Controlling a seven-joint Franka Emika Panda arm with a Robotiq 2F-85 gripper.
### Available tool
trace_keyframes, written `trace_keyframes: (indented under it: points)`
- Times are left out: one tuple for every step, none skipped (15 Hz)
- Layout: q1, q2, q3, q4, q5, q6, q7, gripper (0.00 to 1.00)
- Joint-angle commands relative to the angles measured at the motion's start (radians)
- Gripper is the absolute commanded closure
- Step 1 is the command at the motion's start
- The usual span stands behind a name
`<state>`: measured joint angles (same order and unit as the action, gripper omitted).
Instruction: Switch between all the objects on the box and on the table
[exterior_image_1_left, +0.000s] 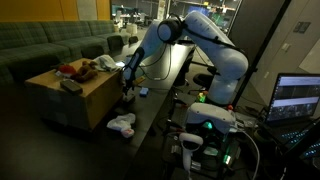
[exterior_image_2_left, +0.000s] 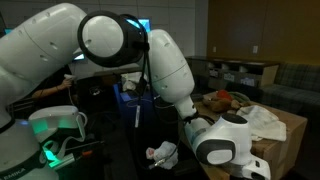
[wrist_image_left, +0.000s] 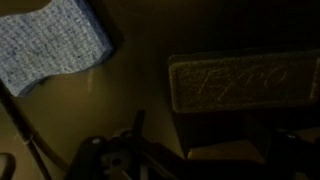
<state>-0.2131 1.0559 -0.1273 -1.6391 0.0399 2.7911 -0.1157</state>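
Exterior view first: the arm reaches out from its base on the right and bends down at the near right corner of the box (exterior_image_1_left: 95, 102). The gripper (exterior_image_1_left: 128, 91) hangs low there, just over the table (exterior_image_1_left: 152, 135). From this far off I can't judge the fingers.

On the box top I see the red soft thing (exterior_image_1_left: 65, 69) at the far left and the brown thing (exterior_image_1_left: 88, 68) beside it. The box rag (exterior_image_1_left: 104, 62) is at the far right and a dark block (exterior_image_1_left: 71, 86) sits on the near edge. Down on the table, the blue piece (exterior_image_1_left: 143, 91) lies just right of the gripper. The table rag (exterior_image_1_left: 122, 124) is crumpled nearer to me, by the foot of the box. The green sofa (exterior_image_1_left: 40, 45) sits behind it all.

The opposite exterior view is filled mostly by the arm. The fingers are out of the frame, below its bottom edge, so I can't tell their state here either. The box (exterior_image_2_left: 296, 132) is on the right, the box rag (exterior_image_2_left: 262, 118) is spread on top, and reddish-brown items sit farther back. The table rag (exterior_image_2_left: 162, 153) lies low in the middle.

The wrist view is dim, looking straight down on the dark surface. The blue piece (wrist_image_left: 55, 40) is at the upper left. A lettered block (wrist_image_left: 245, 80) lies flat on the right, well apart from it. The fingers are spread wide at the bottom edge with nothing between them.
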Motion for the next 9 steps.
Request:
trace_keyframes:
  points:
    - [0.035, 0.064, -0.055, 0.076, -0.01, 0.015, 0.111, 0.0]
    - [0.036, 0.074, -0.062, 0.083, -0.01, 0.016, 0.127, 0.0]
    - [0.038, 0.089, -0.067, 0.094, -0.009, 0.021, 0.141, 0.0]
    - [0.035, 0.104, -0.066, 0.102, -0.008, 0.031, 0.149, 0.0]
    - [0.028, 0.117, -0.059, 0.113, -0.004, 0.034, 0.153, 0.0]
    - [0.029, 0.131, -0.061, 0.123, -0.005, 0.035, 0.16, 0.0]
    - [0.03, 0.143, -0.062, 0.131, -0.004, 0.038, 0.168, 0.0]
    - [0.035, 0.147, -0.072, 0.126, -0.007, 0.037, 0.177, 0.0]
    - [0.034, 0.152, -0.073, 0.125, -0.007, 0.034, 0.179, 0.0]
